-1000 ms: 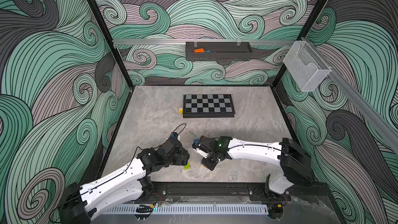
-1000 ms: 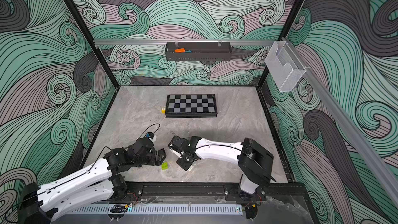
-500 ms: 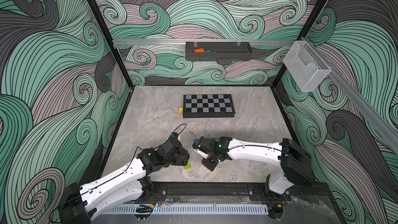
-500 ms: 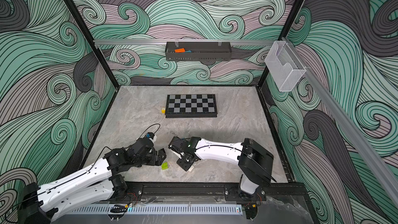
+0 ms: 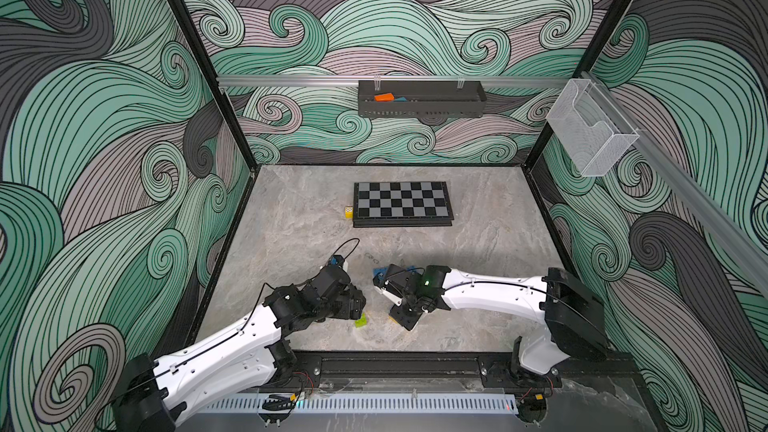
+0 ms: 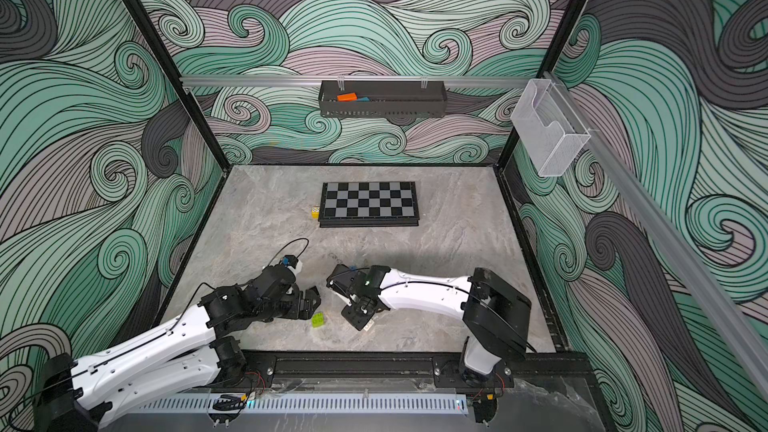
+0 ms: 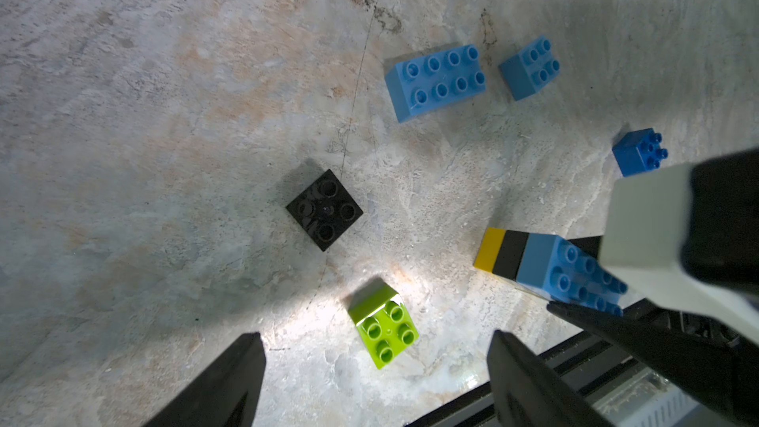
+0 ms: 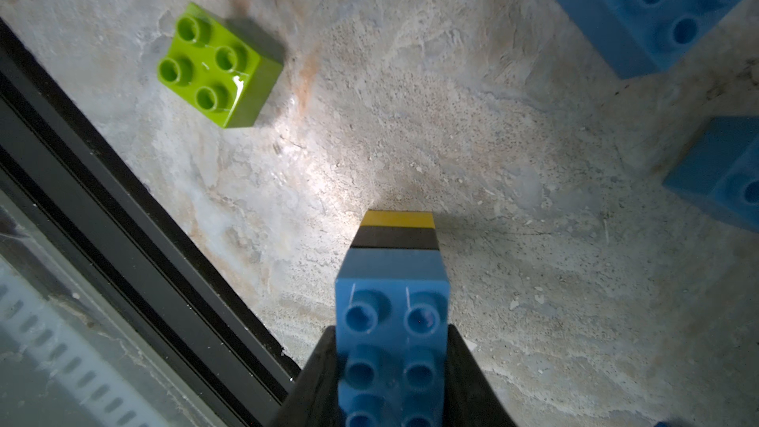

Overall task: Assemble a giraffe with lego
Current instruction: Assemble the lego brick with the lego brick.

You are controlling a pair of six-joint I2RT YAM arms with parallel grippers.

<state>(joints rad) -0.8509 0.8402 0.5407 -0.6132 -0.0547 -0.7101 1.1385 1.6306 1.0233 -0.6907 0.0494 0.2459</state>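
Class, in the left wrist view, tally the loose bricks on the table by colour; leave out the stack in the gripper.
Blue bricks: 3
Black brick: 1
Lime green brick: 1
Total: 5

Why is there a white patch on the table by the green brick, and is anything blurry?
Left wrist view: a bright pool on the table beside the green brick, bleaching one side. Right wrist view: another pool ahead of the held brick stack, glints on the green brick's top, blurred rail. Both top views: soft shadow around the arms.
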